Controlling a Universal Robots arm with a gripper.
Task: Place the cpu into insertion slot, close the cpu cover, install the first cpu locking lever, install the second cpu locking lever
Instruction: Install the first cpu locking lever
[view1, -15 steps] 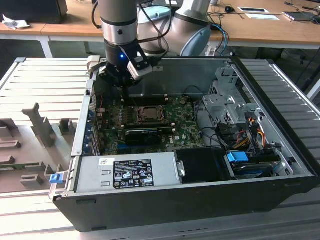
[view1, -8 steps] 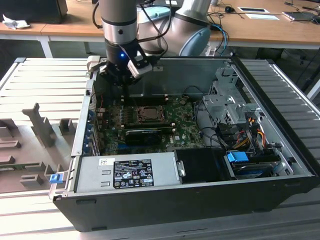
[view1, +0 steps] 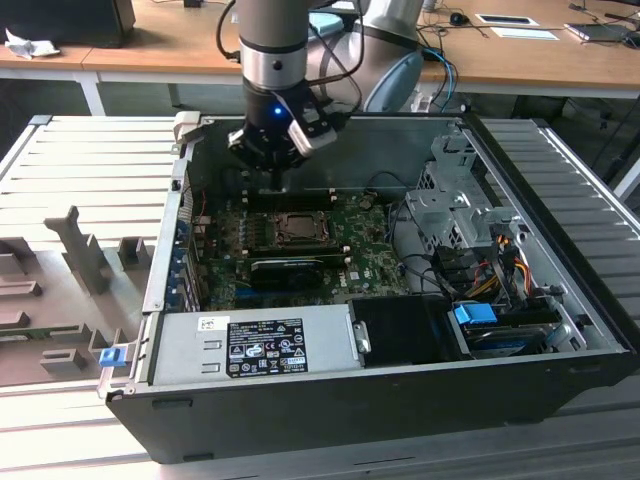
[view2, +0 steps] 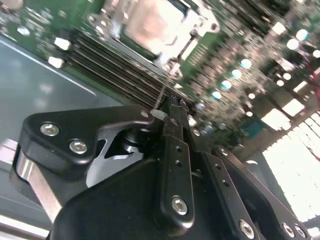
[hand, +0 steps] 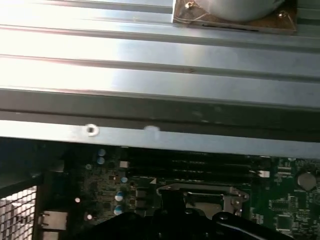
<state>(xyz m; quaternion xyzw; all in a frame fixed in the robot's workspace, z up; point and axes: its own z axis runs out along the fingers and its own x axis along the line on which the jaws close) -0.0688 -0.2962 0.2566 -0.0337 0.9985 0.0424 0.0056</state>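
An open computer case holds a green board with the insertion slot (view1: 297, 228) near its middle. In the second wrist view the pale cpu (view2: 152, 22) lies in the slot, and the grey cpu cover (view2: 200, 20) lies flat around it. A thin wire locking lever (view2: 167, 85) runs from the socket's corner to my fingertips. My gripper (view1: 277, 183) hangs just behind the slot, toward the case's back wall. Its fingers (view2: 175, 130) are pressed together, and the lever's end touches their tip. I cannot tell whether the lever is pinched or only touched.
Long black memory slots (view2: 115, 65) lie between the socket and the case wall (hand: 160, 107). In front of the slot sit a black expansion card (view1: 285, 268) and the power supply (view1: 250, 345). A drive cage (view1: 450, 200) and cables (view1: 500, 265) are at the exterior view's right.
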